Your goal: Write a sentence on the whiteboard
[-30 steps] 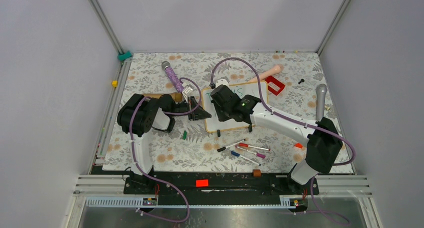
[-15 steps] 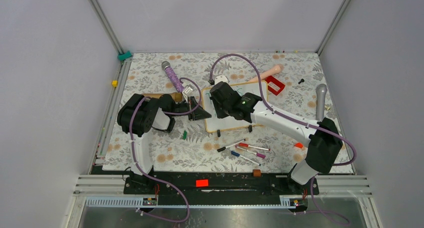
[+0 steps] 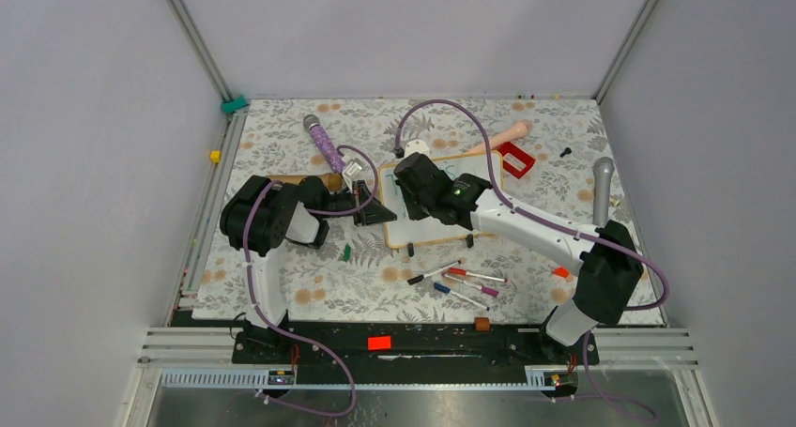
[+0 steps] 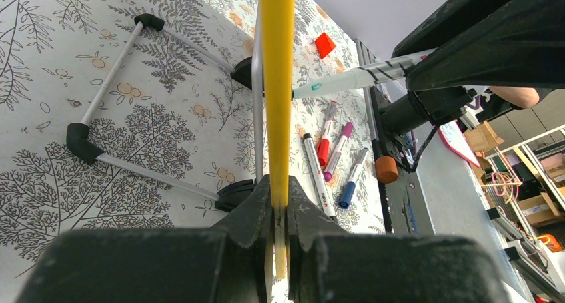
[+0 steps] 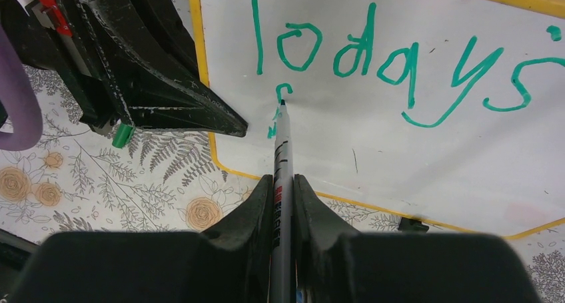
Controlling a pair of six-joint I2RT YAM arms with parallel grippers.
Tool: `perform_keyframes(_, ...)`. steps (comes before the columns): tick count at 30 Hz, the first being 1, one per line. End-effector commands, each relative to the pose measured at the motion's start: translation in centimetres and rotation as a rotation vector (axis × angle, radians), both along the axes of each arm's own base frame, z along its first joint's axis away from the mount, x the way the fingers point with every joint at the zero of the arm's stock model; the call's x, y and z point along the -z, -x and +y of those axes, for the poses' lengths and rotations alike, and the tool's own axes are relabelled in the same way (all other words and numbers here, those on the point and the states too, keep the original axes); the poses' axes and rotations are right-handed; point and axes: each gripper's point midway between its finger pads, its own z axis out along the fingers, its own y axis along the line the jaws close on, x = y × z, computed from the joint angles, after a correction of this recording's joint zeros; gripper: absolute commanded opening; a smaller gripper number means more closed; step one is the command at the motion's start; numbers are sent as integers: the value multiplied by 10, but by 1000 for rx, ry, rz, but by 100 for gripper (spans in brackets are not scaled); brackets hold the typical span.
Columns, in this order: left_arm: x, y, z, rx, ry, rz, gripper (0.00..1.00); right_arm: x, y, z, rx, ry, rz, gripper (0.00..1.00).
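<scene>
Right gripper (image 5: 281,183) is clamped on a marker (image 5: 282,140), whose tip touches the whiteboard (image 5: 413,156) just ahead of the fingers (image 5: 253,206), under the sentence (image 5: 373,56), which reads "Todays". Beyond, the left gripper (image 4: 280,193) pinches the board's frame edge, above the floral table (image 3: 310,286)

On the whiteboard (image 5: 413,150) you can read the sentence (image 5: 373,56) as a single word, "Todays", handwritten in green ink along the top line in the right wrist view. Just under the "T" and "o" there is a short hooked green stroke (image 5: 283,88) at the tip of the marker (image 5: 282,163), too slight for you to read as a letter. The marker's barrel carries red and dark print, and the loose markers (image 4: 330,143) in the left wrist view carry small print too, but none of it is legible.
</scene>
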Motion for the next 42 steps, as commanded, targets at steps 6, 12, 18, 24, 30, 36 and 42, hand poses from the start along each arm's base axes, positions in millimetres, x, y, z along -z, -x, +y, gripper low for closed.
perform_keyframes(6, -12, 15, -3, 79, 17, -105, 0, -5, -4, 4, 0, -2, -21, 0)
perform_keyframes(12, -12, 14, -3, 77, 17, -106, 0, 6, 2, 2, -4, 3, 10, 0)
perform_keyframes(18, -13, 14, -3, 77, 18, -110, 0, 17, 9, -1, -6, 9, 42, 0)
perform_keyframes(24, -13, 12, -4, 74, 18, -112, 0, 28, 17, -5, -3, 12, 75, 0)
perform_keyframes(30, -13, 13, -3, 73, 18, -113, 0, 34, 20, -6, 7, 8, 98, 0)
perform_keyframes(36, -13, 15, -5, 78, 18, -113, 0, 7, 26, -3, -20, -65, 74, 0)
perform_keyframes(42, -14, 15, -5, 80, 19, -116, 0, -10, 26, 1, -63, -124, 21, 0)
